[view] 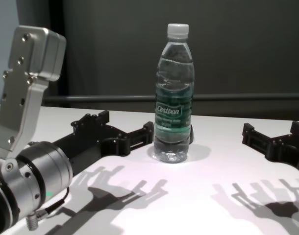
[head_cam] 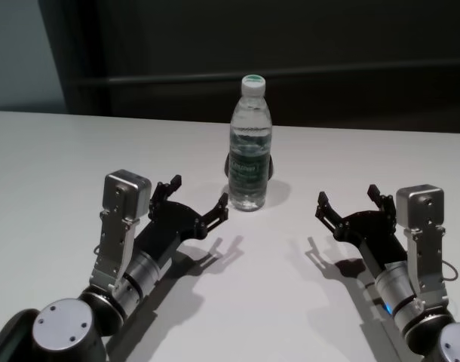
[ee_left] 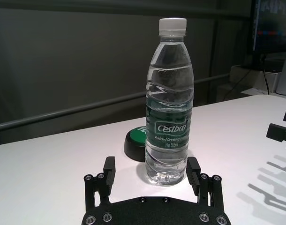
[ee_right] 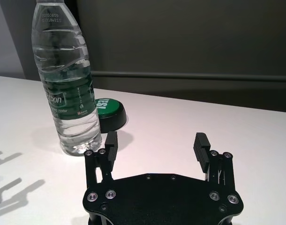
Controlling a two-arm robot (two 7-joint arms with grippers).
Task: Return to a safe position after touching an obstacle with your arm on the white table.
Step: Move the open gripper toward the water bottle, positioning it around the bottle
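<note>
Left gripper [head_cam: 191, 202], fingers spread apart, sits left of centre with one fingertip just beside the bottle [head_cam: 250, 143], upright at centre on the white table [head_cam: 56, 151]. Sideways withdrawal could tip it. Right gripper [head_cam: 349, 202], lower right, is also spread.

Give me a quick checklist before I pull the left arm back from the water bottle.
1. Water bottle upright on the white table: ok.
2. Cap on bottle: ok.
3. Left gripper open, holding nothing: ok.
4. Left gripper clear of bottle: cannot tell; head and chest views put one finger right beside it, contact unclear.
5. Right gripper open, apart from bottle: ok.
6. Green-topped button behind bottle, away from both grippers: ok.
</note>
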